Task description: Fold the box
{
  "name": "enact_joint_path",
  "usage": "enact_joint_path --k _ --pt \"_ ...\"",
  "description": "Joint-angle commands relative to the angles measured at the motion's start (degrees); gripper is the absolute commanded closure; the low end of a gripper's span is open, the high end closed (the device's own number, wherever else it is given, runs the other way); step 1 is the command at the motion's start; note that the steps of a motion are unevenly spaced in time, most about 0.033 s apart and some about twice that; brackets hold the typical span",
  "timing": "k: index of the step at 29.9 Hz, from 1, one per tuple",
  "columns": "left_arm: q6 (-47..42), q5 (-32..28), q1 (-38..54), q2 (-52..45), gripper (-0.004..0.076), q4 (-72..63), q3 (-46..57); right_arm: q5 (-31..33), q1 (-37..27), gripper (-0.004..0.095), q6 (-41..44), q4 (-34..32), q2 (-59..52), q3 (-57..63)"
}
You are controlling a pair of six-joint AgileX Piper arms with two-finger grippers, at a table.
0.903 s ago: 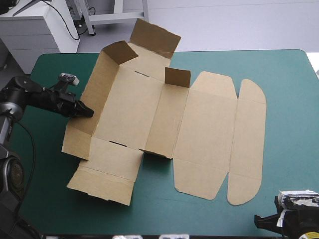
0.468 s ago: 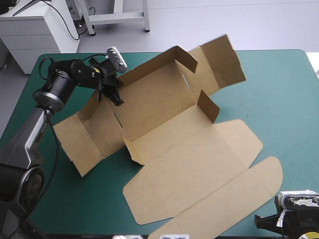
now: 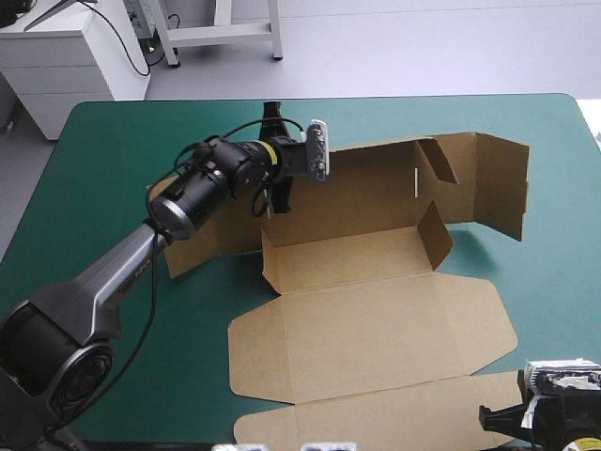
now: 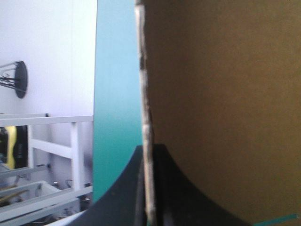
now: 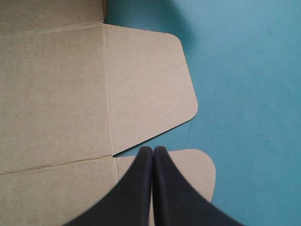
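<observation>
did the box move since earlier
Yes. The box has turned on the teal-green table: its rounded lid flap, earlier by the right edge, now lies at the near edge, with the left gripper shut on a wall.

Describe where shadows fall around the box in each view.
High view: the box throws a dark shadow on the teal-green cover beneath its raised far-right wall. Left wrist view: the board clamped in the left gripper looks dim, its face shaded. Right wrist view: a thin dark shadow lines the edge of the rounded flap just ahead of the right gripper.
</observation>
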Motion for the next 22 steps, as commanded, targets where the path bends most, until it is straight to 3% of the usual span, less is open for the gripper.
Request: enact_joint_path --k 1,9,22 --pt "-10.2 -4.7 -5.3 -2.9 0.0732 16.3 -2.0 -3.5 0.2 0.0928 -0.4 0.3 0.9 -1.2" --pt "-46.9 -1.3 -17.4 -2.9 0.0733 54.3 -0.9 -3.5 0.2 0.0928 -0.4 0.3 0.9 -1.2" --pt "-80.0 1.9 -24.0 -2.2 0.0732 86.4 16.7 -3.4 0.2 0.0928 -0.4 1.1 0.9 -1.2"
